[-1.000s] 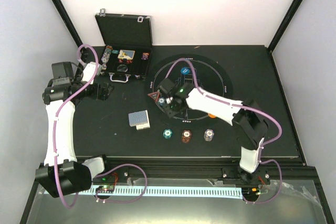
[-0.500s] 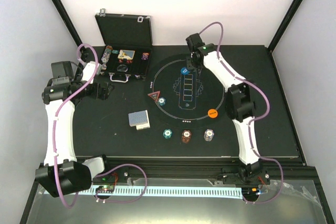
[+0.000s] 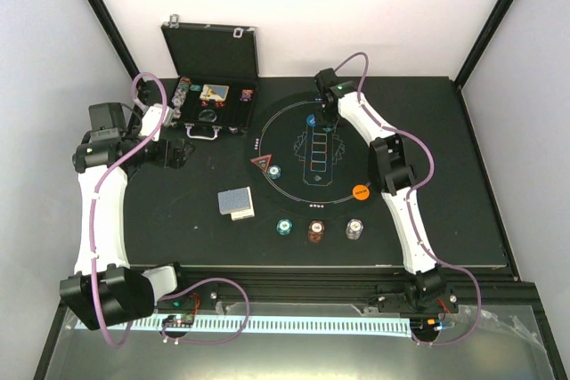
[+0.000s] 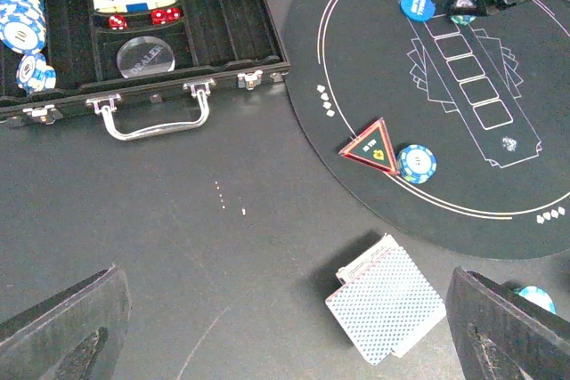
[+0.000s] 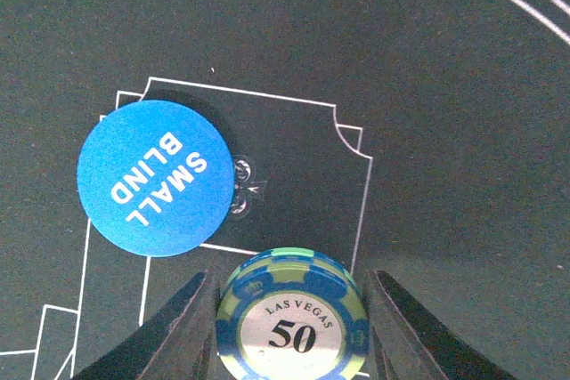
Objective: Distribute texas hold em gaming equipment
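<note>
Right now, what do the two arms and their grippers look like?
The left arm and right arm have white links, black joints and a purple cable looping alongside. A green light shows near the right wrist. The left gripper and right gripper have matte black, wedge-shaped fingers.

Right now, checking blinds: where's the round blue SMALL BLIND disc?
The blue disc lies at the round black mat's far end, top view, left of right gripper's 50 chip.
</note>
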`<state>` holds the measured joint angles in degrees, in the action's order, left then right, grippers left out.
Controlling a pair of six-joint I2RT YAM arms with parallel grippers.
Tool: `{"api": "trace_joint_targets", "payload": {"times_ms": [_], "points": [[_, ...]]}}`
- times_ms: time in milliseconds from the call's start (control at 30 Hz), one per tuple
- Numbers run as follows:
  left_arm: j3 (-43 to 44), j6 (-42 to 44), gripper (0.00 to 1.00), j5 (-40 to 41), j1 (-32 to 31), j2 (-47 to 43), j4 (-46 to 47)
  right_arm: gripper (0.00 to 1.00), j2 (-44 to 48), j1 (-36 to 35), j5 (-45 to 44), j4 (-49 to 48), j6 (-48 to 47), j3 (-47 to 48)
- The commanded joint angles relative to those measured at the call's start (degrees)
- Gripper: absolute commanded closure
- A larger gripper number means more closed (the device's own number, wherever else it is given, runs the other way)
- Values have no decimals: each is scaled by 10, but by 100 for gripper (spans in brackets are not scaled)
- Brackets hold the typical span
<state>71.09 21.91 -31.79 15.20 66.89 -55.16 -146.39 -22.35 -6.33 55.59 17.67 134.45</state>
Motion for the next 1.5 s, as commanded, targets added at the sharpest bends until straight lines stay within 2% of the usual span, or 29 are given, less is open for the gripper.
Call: {"api": "trace_joint_targets", "payload": {"times_ms": [0, 267, 333, 400, 467, 600, 767, 867, 967, 1133, 1267, 1467], "points": [[19, 3, 1, -16, 4, 3, 5, 75, -10, 3, 14, -11, -3, 16], [16, 5, 1, -18, 4, 3, 3, 73, -6, 4, 4, -18, -4, -10], [16, 5, 1, -18, 4, 3, 2, 66, -8, 4, 7, -18, -5, -7], [16, 6, 1, -18, 4, 1, 1, 49, -10, 4, 9, -15, -7, 1], [16, 6, 1, -16, 4, 0, 0, 41, -10, 4, 9, -10, -10, 8], [17, 4, 1, -16, 4, -1, -2, 33, 8, 3, 6, -2, -14, 14], [18, 3, 1, -17, 4, -8, -5, 31, 74, -4, 2, 2, -15, -24], [17, 1, 1, -16, 4, -15, -5, 30, 139, -27, -13, -13, -22, -97], [15, 1, 1, -14, 4, -19, -6, 28, 227, -67, -21, -39, -20, -216], [10, -1, 1, -18, 4, -25, -9, 21, 348, -181, -20, -87, 0, -386], [3, -6, 1, -22, 4, -31, -7, 14, 411, -269, -4, -106, 28, -483], [-2, -6, 1, -22, 4, -40, -5, 11, 443, -351, 28, -119, 61, -568]]}}
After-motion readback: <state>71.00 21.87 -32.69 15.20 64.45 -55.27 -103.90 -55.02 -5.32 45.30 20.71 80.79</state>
